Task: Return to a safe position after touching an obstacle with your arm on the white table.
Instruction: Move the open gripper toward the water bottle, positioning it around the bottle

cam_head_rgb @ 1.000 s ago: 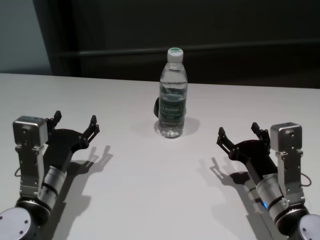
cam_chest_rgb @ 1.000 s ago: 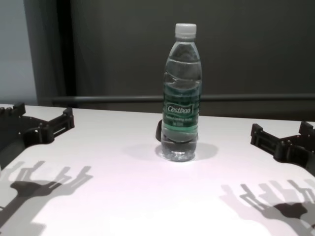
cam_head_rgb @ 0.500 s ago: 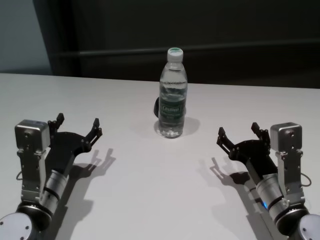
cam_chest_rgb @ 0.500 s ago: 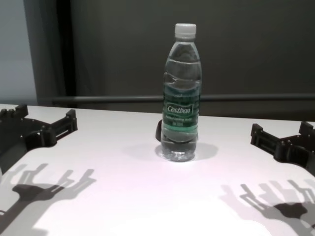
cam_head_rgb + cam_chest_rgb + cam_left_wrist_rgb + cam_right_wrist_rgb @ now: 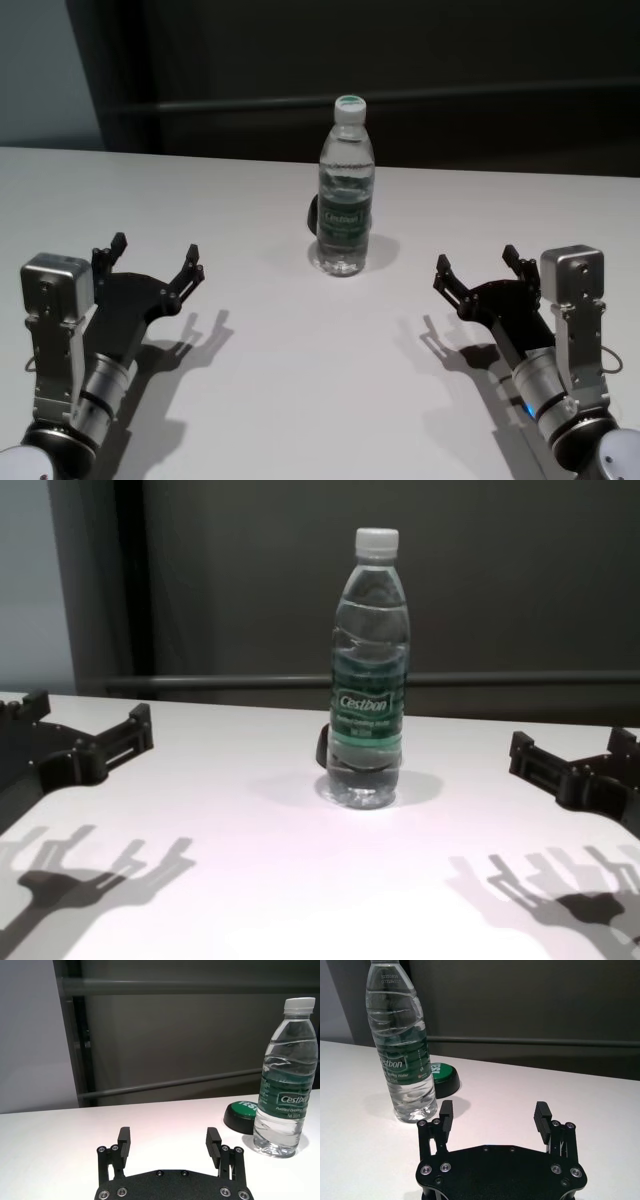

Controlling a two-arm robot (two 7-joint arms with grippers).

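Observation:
The obstacle, a clear water bottle (image 5: 345, 190) with a white cap and green label, stands upright at the middle of the white table (image 5: 300, 380). It also shows in the chest view as the bottle (image 5: 369, 670). My left gripper (image 5: 157, 250) hovers low over the table, left of and nearer than the bottle, open and holding nothing. In its wrist view the left gripper (image 5: 168, 1135) is well apart from the bottle (image 5: 285, 1085). My right gripper (image 5: 476, 260) sits open and empty on the opposite side, with the bottle (image 5: 402, 1045) off beyond one fingertip (image 5: 447, 1109).
A flat dark disc with a green top (image 5: 240, 1115) lies on the table just behind the bottle, seen too as the disc (image 5: 442, 1077). A dark wall with a horizontal rail (image 5: 200, 682) runs behind the table's far edge.
My left gripper has drawn back a little toward the table's near edge, staying open. The right arm and the bottle have not moved.

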